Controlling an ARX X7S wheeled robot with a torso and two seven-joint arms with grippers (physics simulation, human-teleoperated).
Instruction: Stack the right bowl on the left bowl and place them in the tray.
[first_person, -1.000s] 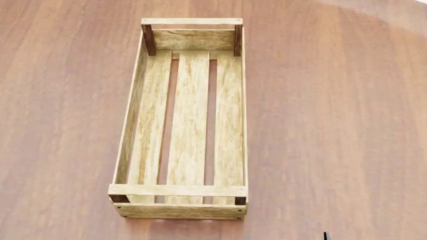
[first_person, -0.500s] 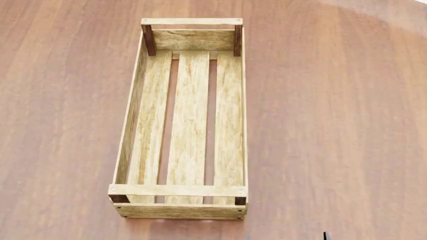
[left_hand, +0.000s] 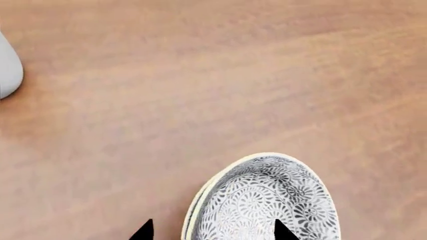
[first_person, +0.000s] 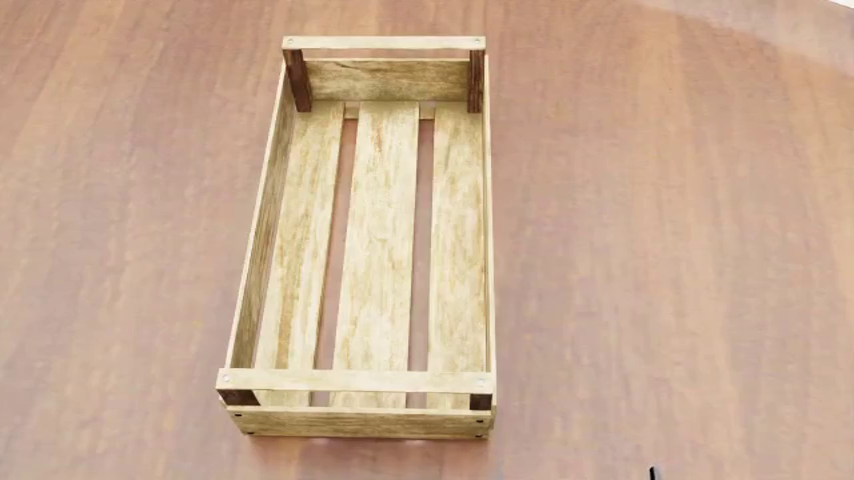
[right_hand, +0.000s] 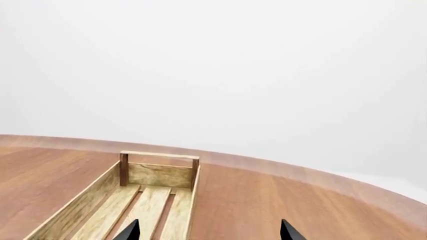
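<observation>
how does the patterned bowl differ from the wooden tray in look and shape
The bowl is round and white with a dense grey floral print; the tray is a long rectangle of plain light wood. The bowl's inside is one continuous curved surface; the tray's floor is three slats with gaps, framed by dark corner posts. Both rest open side up on the same brown table.

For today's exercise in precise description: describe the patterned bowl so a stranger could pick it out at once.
Start from the brown wooden table, seen in the left wrist view. The bowl sits on it just ahead of the left gripper, whose open jaws straddle its rim. Its inside is covered in a fine grey-and-white floral pattern with a cream rim, unlike the plain white object at the frame's edge.
</observation>
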